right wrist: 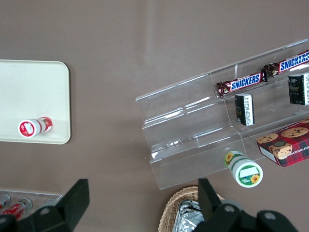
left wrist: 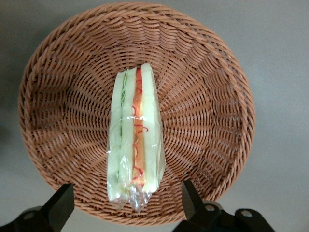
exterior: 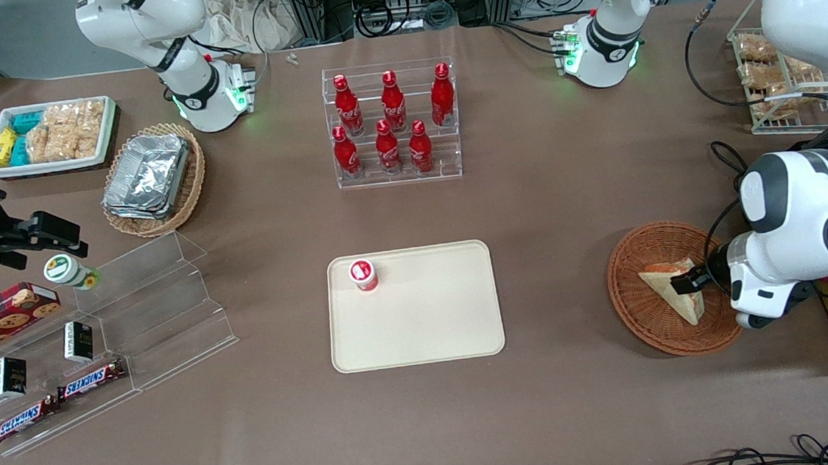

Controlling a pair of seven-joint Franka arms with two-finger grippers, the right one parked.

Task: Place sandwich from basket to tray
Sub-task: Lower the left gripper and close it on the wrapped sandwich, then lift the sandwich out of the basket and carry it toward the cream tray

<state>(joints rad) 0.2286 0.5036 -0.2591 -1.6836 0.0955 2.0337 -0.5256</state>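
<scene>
Here one sandwich (exterior: 673, 288) lies in one round basket (exterior: 630, 297) toward the working arm's end of the table, and the gripper (left wrist: 126, 205) hangs just above it with its fingers (left wrist: 60, 205) apart, one at each side of the wrapped wedge, not touching it. One cream tray (exterior: 428, 320) sits well apart from the basket, carrying one small red-capped bottle (exterior: 362, 274) near a corner. Farther from the front camera, six red bottles (exterior: 383, 124) stand in a clear rack on the brown table (exterior: 552, 199).

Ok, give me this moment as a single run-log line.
phase: pre-grasp | gripper: open, above sandwich | sandwich: in basket, wrapped | tray: holds one small red-lidded bottle
</scene>
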